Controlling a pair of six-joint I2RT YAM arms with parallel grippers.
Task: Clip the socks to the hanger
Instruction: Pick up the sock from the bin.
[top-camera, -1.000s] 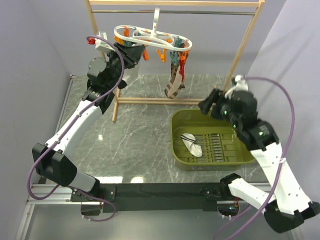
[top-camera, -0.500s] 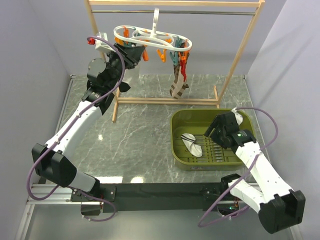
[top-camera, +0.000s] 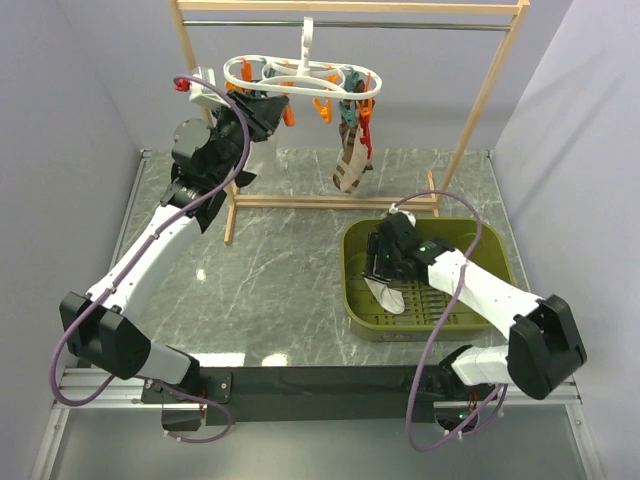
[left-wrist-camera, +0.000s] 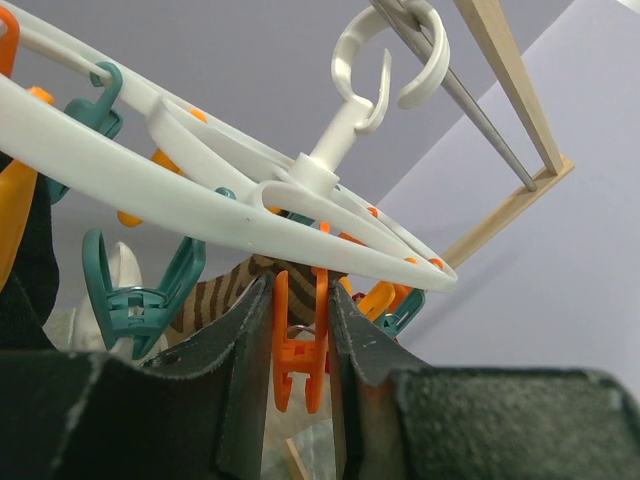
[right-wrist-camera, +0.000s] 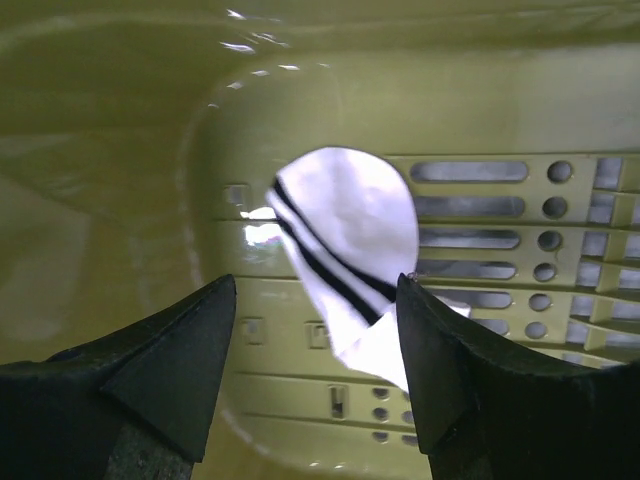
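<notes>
**Inventory.** One hanger (top-camera: 305, 76), one wooden rack (top-camera: 485, 95), one olive bin (top-camera: 495, 255), two grippers, and more than two socks in sight: one brown striped sock (top-camera: 348, 168), one white sock (right-wrist-camera: 345, 235), and dark and pale ones at the hanger's left part.

**Top view.** The hanger is a white oval whose orange and teal clips are too crowded to count. It hangs from the rack's rod (top-camera: 420, 25) at the far side of the table (top-camera: 270, 260). The brown striped sock dangles from clips on its right part. The left gripper (top-camera: 272, 106) is raised to the hanger's left part. The right gripper (top-camera: 378, 268) is down inside the bin, which stands right of centre near the rack's right foot. It covers only the upper end of the white sock, leaving most of it showing.

**Left wrist view, from below.** The hook (left-wrist-camera: 345, 45) curls over the rod. The two fingers (left-wrist-camera: 225, 370) press on either side of one orange clip (left-wrist-camera: 300, 345), so this gripper pinches it — a contact the top view does not resolve. A teal clip (left-wrist-camera: 130, 300) hangs just left of the fingers.

**Right wrist view.** The fingers here are spread wide and hold nothing. Beyond them the white sock, with two dark stripes, lies flat on the slotted bin floor — well apart from the hanger. Whether a second sock lies folded under it cannot be told.
</notes>
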